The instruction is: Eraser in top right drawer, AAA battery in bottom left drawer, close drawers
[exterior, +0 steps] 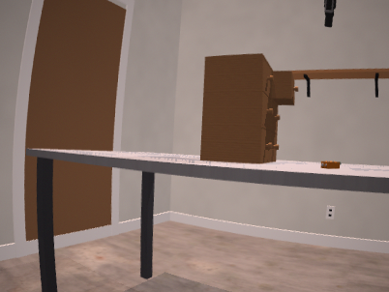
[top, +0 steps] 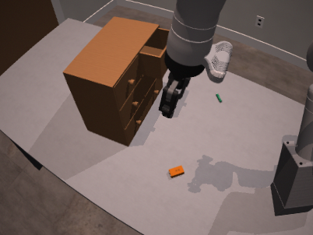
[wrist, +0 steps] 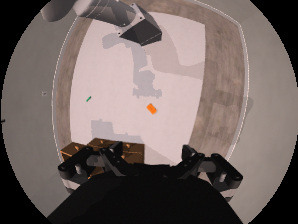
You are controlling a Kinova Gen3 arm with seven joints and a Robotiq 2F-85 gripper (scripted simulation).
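One gripper (top: 168,115) (exterior: 328,25) (wrist: 152,150), one chest (top: 105,58) (exterior: 233,108) (wrist: 134,151), two small objects.

Grey walls (top: 280,36) (exterior: 242,29) meet a pale baseboard (top: 237,33) (exterior: 194,219). Brown door (exterior: 73,116) stands in a light frame (exterior: 119,73). Wall outlet (top: 259,21) (exterior: 330,212) sits above the baseboard. Floor (top: 35,191) (exterior: 203,256) is mottled brown-grey. Light-topped table (top: 117,194) (exterior: 145,160) (wrist: 175,107) has dark legs; shadows cross its top. Lighting is subdued.

the pale table (top: 117,194) (exterior: 169,165) (wrist: 175,105) carries 4 things: 1 brown chest (top: 105,50) (exterior: 232,111) (wrist: 134,150) at far left, 1 green battery (top: 219,98) (wrist: 89,99) at far right, 1 orange eraser (top: 177,171) (exterior: 331,164) (wrist: 151,108) nearer, 1 arm base (top: 283,194) (wrist: 142,36) at right.
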